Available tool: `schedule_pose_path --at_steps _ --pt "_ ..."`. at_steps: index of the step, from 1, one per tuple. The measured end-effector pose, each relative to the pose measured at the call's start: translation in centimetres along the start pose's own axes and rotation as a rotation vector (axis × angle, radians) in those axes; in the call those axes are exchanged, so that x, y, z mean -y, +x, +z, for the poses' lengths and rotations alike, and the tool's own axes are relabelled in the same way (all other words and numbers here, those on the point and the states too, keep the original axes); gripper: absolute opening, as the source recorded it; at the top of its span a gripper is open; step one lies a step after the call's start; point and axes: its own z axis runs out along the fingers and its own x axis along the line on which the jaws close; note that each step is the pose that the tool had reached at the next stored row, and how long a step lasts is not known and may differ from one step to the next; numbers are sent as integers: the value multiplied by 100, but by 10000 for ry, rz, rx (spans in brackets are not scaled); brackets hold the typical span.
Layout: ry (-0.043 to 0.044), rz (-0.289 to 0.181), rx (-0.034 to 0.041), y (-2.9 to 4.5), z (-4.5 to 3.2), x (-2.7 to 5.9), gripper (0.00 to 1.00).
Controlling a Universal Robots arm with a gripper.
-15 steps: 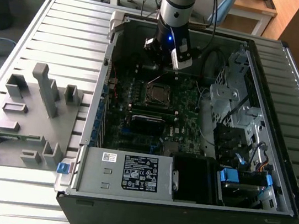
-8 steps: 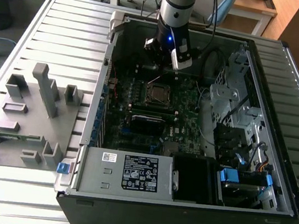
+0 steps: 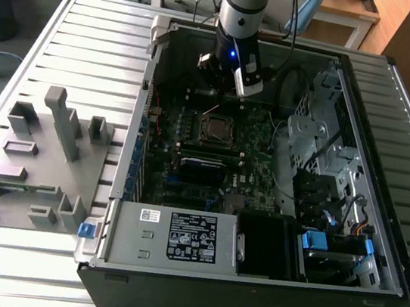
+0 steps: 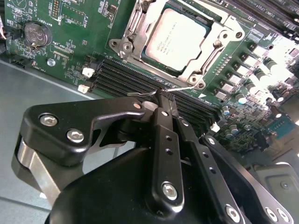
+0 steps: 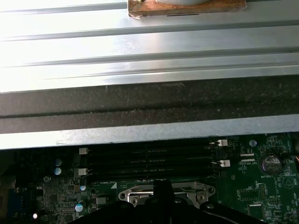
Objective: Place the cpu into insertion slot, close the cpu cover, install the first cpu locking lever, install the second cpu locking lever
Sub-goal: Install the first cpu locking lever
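At the exterior view's left, a grey fixture tray (image 3: pixel 35 168) with upright holders lies on the slatted metal worktop (image 3: pixel 99 39), likely a parking place for parts. Just beside it stands the open computer case (image 3: pixel 245 304), laid on its side so the green motherboard (image 3: pixel 245 140) and its socket (image 3: pixel 214 128) face up and can be reached from above. The power supply (image 3: pixel 170 236) sits along the near edge. The drive cage (image 3: pixel 314 134) is at the exterior view's right.

In the second wrist view the coin cell battery (image 4: pixel 36 32) comes first, then the memory slots (image 4: pixel 131 74), then the socket. The cpu (image 4: pixel 176 39) lies flat in its slot, and the cpu cover (image 4: pixel 209 55) is down around it with the chip's grey top showing through its window. The first two steps therefore look done.

A thin wire locking lever (image 4: pixel 184 88) runs along the socket's edge nearest the memory slots, and the gripper (image 4: pixel 163 99) has its tips right at it. The jaws are drawn together with no gap at the tips. Whether the wire is pinched between them or only pushed, I cannot tell. Slim closed tips would suit so fine a wire.

The arm (image 3: pixel 243 6) stands nearly vertical over the case, with its wrist above the socket and the tool pointing down at the board.
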Motion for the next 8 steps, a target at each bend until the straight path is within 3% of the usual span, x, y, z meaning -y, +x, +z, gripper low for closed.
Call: schedule_pose_path --at_steps 8 --pt "1 0 -1 0 17 3 10"
